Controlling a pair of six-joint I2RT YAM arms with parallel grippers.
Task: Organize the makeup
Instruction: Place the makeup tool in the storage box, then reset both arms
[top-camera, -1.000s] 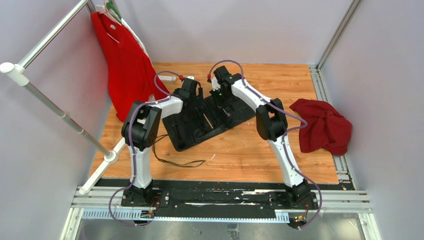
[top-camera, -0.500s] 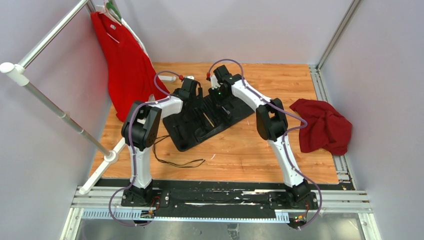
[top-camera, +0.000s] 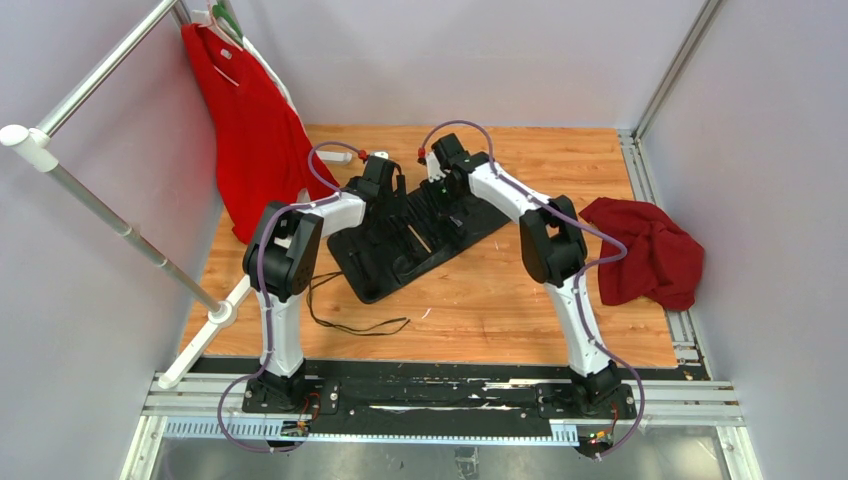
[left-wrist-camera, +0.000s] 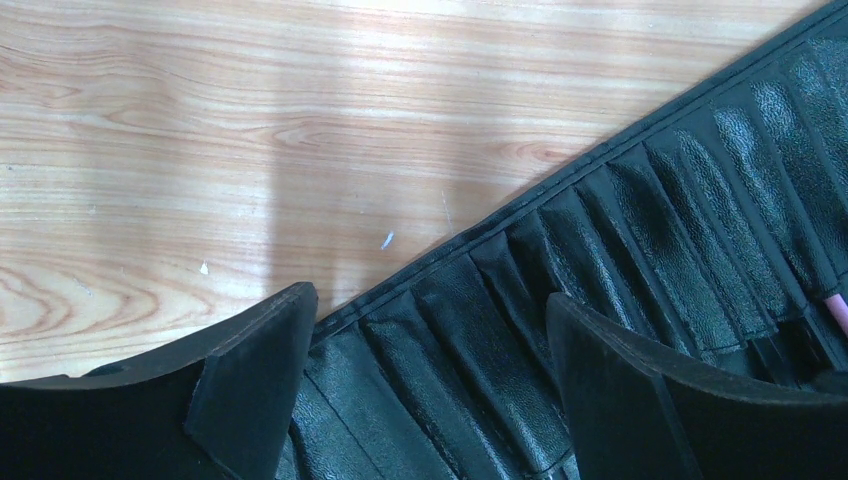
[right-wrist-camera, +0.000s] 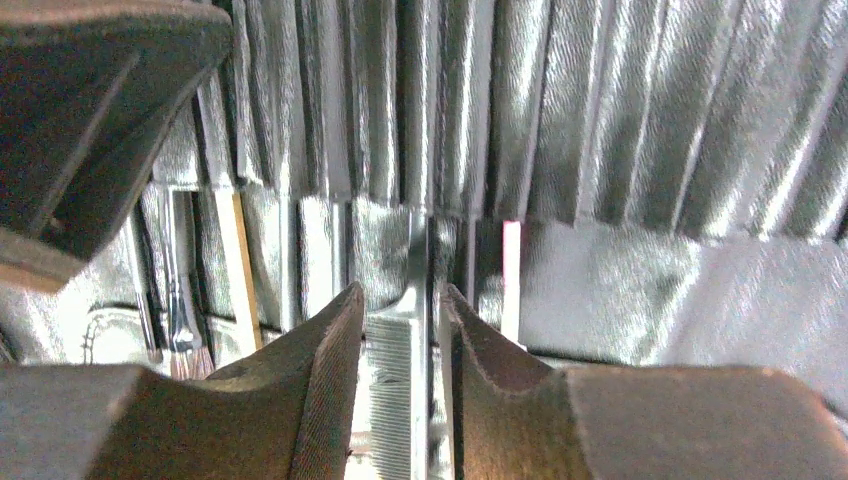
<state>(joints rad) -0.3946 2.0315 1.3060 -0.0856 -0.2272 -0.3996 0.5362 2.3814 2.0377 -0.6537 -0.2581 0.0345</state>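
"Makeup (right-wrist-camera: 185, 345), where is it?" asks Tom.

"In the case (right-wrist-camera: 620, 120) on the table (left-wrist-camera: 200, 120), tucked in slots. The comb (right-wrist-camera: 392, 400) has its thin end in a slot."

"Who has the comb?"

"No one; the right end effector (right-wrist-camera: 400, 305) has let go of it. Its fingers are opening on either side of the comb. The left end effector (left-wrist-camera: 430, 305) is wide open, holding nothing, low over the case's edge."

"How can it do this step well?"

"It should back straight away from the comb, slowly, so it misses the pink stick (right-wrist-camera: 511, 265) beside it. The left one could press the case flat."
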